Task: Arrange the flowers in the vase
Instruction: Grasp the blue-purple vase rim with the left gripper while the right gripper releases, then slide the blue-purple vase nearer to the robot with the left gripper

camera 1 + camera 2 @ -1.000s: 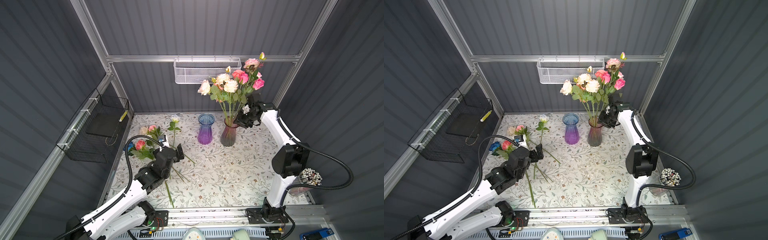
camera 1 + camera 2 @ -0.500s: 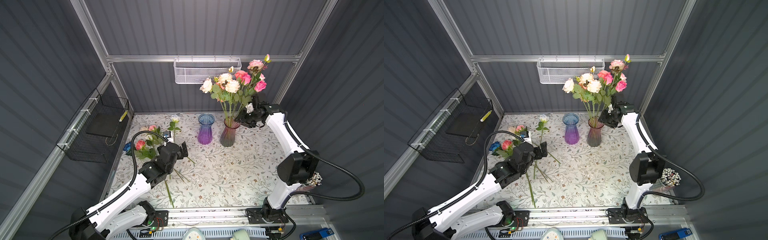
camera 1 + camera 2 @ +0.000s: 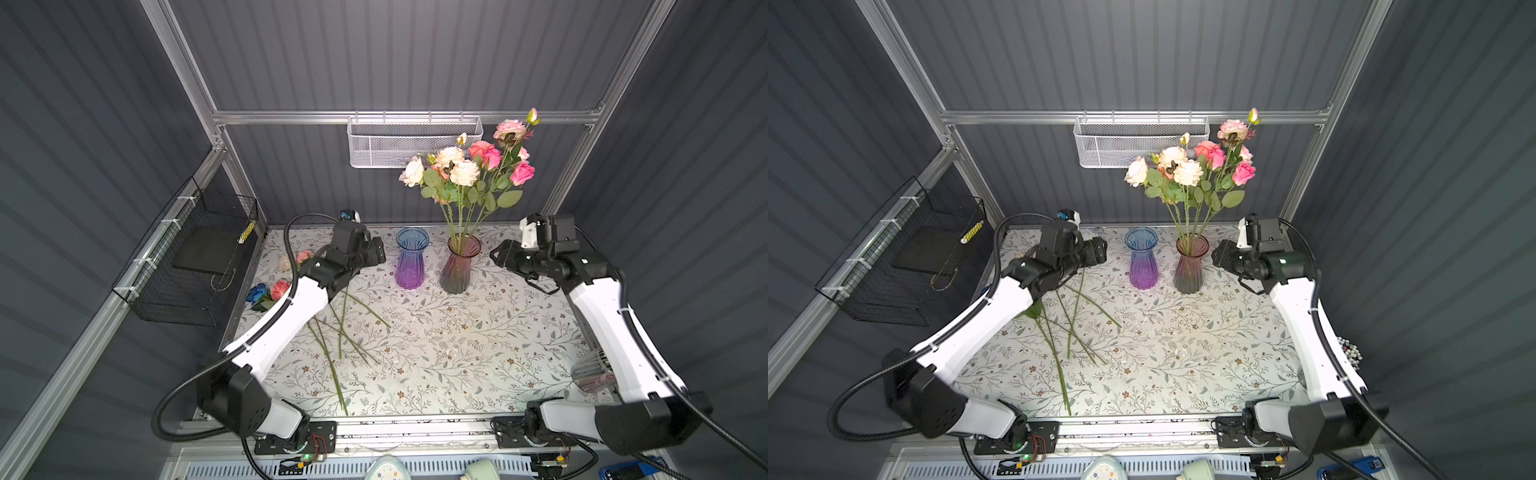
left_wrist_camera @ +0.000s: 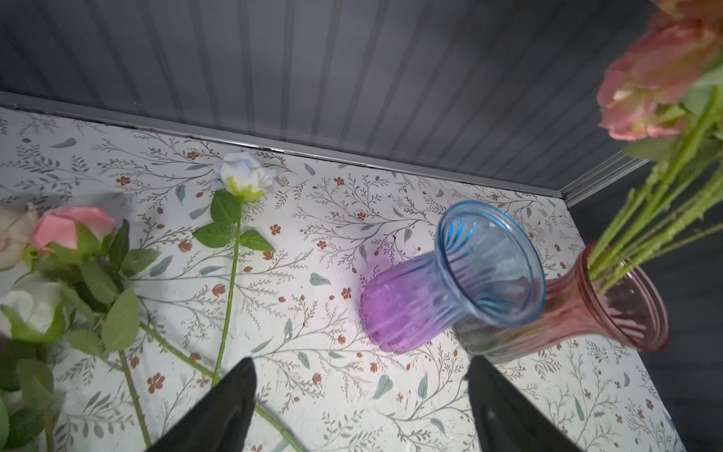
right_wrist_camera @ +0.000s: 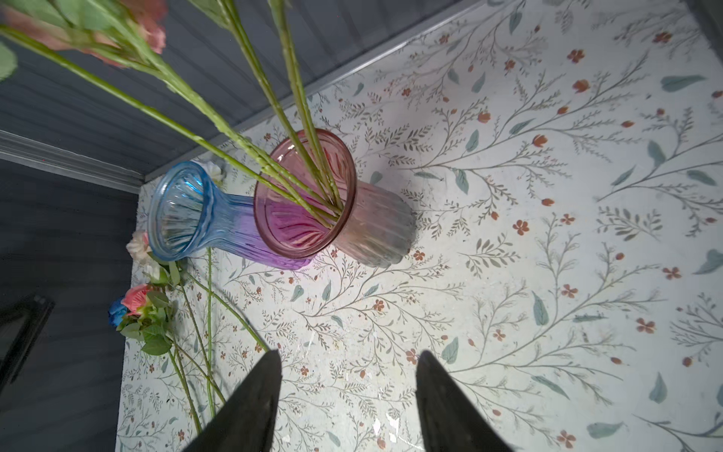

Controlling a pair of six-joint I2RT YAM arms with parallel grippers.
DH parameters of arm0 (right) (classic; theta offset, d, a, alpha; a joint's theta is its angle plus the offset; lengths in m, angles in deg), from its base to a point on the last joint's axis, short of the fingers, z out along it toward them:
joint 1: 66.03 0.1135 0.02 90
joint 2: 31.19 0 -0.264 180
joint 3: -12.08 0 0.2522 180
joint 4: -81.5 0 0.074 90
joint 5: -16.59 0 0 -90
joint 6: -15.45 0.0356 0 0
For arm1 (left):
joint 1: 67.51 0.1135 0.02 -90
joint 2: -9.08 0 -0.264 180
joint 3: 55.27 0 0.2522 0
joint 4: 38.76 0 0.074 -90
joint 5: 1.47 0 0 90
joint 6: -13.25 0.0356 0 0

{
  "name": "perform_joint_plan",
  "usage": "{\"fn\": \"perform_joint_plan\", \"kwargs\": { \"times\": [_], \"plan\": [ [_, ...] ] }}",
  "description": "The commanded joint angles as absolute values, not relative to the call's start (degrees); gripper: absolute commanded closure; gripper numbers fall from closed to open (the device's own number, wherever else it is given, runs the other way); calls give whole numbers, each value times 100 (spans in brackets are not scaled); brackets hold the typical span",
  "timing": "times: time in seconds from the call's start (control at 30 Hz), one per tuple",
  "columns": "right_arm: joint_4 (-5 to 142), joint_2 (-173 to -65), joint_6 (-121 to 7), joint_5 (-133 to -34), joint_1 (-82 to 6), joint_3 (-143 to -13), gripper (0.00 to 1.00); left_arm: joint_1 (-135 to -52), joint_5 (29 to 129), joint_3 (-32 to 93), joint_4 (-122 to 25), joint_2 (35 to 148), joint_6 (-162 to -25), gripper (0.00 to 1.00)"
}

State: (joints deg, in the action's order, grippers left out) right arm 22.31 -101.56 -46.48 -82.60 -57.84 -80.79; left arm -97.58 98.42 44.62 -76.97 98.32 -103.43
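Item: a bunch of roses [image 3: 465, 174] with pink, coral and cream heads, standing in the pink vase [image 3: 460, 266] at the back of the tabletop [image 3: 457, 353]. The blue vase [image 3: 410, 257] near it is empty. The remainder lie loose at the left of the tabletop: a white rose [image 4: 243, 178], a pink rose [image 4: 70, 229], a coral rose [image 3: 280, 289] and a blue rose [image 3: 257, 292], with their long stems [image 3: 340, 328] crossing one another. Hazards, as judged: the crossed stems may snag, so lifting one rose could drag or flick its neighbours, perhaps off the tabletop. The bunch is tall and fans out well above its narrow vase, so a knock from the right hand on stem or rim could tip the pink vase against the blue one. The left hand sits close to the blue vase, and a careless swing with a long stem could topple it. A stem fed in at a slant may catch on those in the vase or land in the wrong one. Left hand [image 4: 360, 366]: fingers spread wide, empty, above the tabletop between the white rose's stem and the blue vase. The fingers are well above that stem, not touching it. Right hand [image 5: 349, 356]: fingers parted, less widely, empty, over bare tabletop and clear of the pink vase.
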Motion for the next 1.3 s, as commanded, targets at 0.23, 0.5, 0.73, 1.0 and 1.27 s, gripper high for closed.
{"fn": "perform_joint_plan", "kwargs": {
  "times": [0.23, 0.5, 0.73, 1.0, 1.27],
  "plan": [
    [2609, -9089, -4646, -8443, -5776, -7030, 40, -9753, 8478, 8148, -10372, 12421, -9827, 23],
    [2876, -8715, -4545, -8748, -5776, -6760, 39, -9751, 8423, 8909, -10940, 13144, -9817, 32],
    [3030, -8641, -4476, -8937, -5769, -6594, 39, -9748, 8278, 9278, -11026, 13583, -9797, 46],
    [3101, -8534, -4475, -8914, -5768, -6487, 38, -9713, 8156, 9609, -11232, 13871, -9753, 56],
    [3155, -8450, -4461, -8947, -5769, -6417, 38, -9693, 8066, 9643, -11393, 13908, -9654, 67]
  ]
}}
